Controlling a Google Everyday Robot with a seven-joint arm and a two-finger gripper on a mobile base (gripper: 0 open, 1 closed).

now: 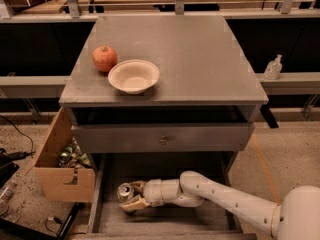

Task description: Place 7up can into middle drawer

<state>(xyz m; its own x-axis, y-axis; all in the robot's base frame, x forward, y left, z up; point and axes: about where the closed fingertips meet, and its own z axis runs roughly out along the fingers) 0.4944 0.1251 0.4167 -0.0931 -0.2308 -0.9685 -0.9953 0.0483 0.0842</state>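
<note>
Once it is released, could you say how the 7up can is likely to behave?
The 7up can, being released by the gripper low in the middle drawer, is round, so it would probably roll if tipped. Its smooth metal may slip.

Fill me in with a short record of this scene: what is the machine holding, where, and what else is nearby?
Pincer: low inside the open middle drawer, opening around the 7up can
Can position: near the drawer's left side, silver top showing
Task state: can in the drawer space, being released
Cabinet top: red apple left of a white bowl
Upper drawer front: grey, small round knob
Left of cabinet: cardboard box with clutter inside
</note>
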